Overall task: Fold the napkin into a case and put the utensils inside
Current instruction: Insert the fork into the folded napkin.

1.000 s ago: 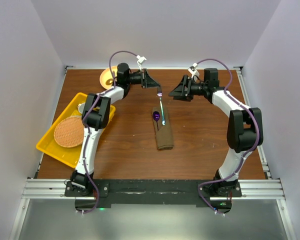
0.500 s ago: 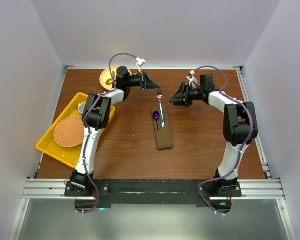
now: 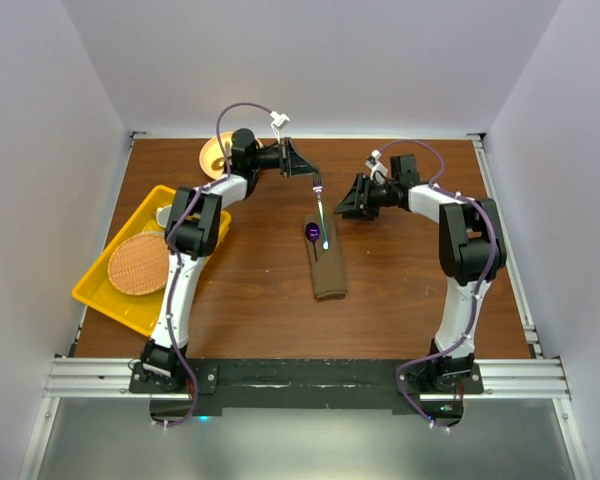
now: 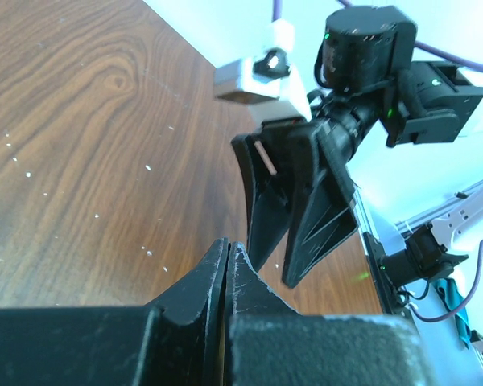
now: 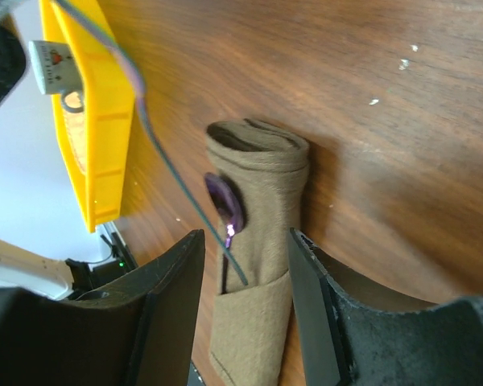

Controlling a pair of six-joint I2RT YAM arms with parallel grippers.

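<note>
Olive-brown case (image 3: 328, 270) folded, mid table (image 3: 410, 290) | purple spoon (image 3: 312, 232) in its far mouth | left hand (image 3: 310, 175) pinches slim utensil (image 3: 322, 212), tip at the pocket | right hand (image 3: 346, 200) half-wide, empty, just right | remaining, I judge: slide in, release

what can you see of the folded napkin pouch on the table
The pouch is soft, plain olive-brown cloth folded into a long narrow strip. It lies flat on the brown table near its middle, lengthwise away from the arms. The right wrist view shows one end rolled over and a fold edge crossing it. A purple spoon bowl rests on its far end, and a thin utensil held in the left gripper slants down onto it.
</note>
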